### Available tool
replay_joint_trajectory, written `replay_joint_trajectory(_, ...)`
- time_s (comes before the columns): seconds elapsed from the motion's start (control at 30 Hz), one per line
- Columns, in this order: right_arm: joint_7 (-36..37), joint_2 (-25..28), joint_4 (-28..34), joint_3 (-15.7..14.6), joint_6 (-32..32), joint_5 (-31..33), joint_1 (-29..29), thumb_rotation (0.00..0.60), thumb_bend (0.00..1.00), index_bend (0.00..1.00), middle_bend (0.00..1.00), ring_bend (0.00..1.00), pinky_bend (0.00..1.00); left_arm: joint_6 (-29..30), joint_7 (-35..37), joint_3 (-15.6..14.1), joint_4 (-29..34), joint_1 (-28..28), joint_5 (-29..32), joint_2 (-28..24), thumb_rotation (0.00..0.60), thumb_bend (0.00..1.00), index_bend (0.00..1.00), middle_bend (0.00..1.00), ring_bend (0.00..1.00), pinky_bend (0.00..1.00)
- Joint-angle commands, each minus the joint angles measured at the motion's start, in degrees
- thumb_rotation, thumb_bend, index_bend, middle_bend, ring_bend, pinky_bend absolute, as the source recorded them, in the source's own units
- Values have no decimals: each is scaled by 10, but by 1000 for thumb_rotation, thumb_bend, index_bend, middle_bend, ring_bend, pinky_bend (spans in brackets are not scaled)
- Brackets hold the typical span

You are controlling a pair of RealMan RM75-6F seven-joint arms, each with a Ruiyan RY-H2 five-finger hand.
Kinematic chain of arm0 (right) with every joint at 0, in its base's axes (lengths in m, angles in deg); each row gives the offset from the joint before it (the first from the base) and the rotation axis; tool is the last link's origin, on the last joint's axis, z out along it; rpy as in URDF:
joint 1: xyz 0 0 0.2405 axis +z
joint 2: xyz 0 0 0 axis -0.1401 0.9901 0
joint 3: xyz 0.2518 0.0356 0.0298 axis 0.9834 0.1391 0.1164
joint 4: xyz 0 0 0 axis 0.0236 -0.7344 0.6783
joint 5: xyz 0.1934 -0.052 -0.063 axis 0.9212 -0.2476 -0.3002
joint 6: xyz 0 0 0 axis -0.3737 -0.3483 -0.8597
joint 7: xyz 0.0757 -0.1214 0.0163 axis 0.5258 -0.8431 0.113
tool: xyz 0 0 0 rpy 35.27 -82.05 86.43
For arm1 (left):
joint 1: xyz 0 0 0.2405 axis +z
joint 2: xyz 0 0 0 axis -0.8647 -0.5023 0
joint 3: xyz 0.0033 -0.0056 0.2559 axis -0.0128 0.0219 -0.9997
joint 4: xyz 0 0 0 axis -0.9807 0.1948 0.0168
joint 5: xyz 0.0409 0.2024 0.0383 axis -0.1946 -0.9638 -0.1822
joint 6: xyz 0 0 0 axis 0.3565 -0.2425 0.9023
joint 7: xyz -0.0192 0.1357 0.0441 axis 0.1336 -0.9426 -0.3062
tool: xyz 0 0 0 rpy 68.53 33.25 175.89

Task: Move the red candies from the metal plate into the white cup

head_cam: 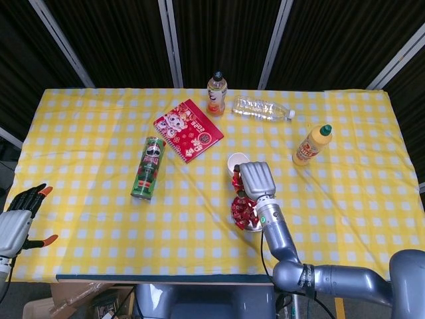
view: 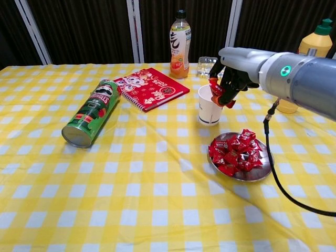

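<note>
A metal plate heaped with red candies sits right of centre. Just behind it stands the white cup. My right hand hovers over the cup's right rim and pinches a red candy above the opening. In the head view the hand hides part of the cup. My left hand hangs off the table's left edge, fingers spread, holding nothing.
A green chips can lies on its side at left. A red notebook, an orange drink bottle, a clear bottle lying flat and a yellow sauce bottle stand behind the cup.
</note>
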Motion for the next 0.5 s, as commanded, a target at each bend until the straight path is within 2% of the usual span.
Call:
replay_joint_trajectory(0.03, -5, -7, -27, 20, -19, 28, 25, 600, 560, 700, 818, 844, 899, -2, -2, 1, 2, -1, 3, 0, 600, 31, 0, 0, 0, 0)
replay_joint_trajectory(0.27, -6, -22, -98, 42, -51, 66, 71, 600, 560, 685, 818, 844, 899, -10, -4, 2, 6, -4, 13, 0, 600, 31, 0, 0, 0, 0)
replay_joint_trajectory(0.5, 2, -34, -168, 47, -81, 98, 100, 600, 560, 602, 818, 845, 898, -21, -4, 4, 11, -7, 24, -2, 600, 31, 0, 0, 0, 0)
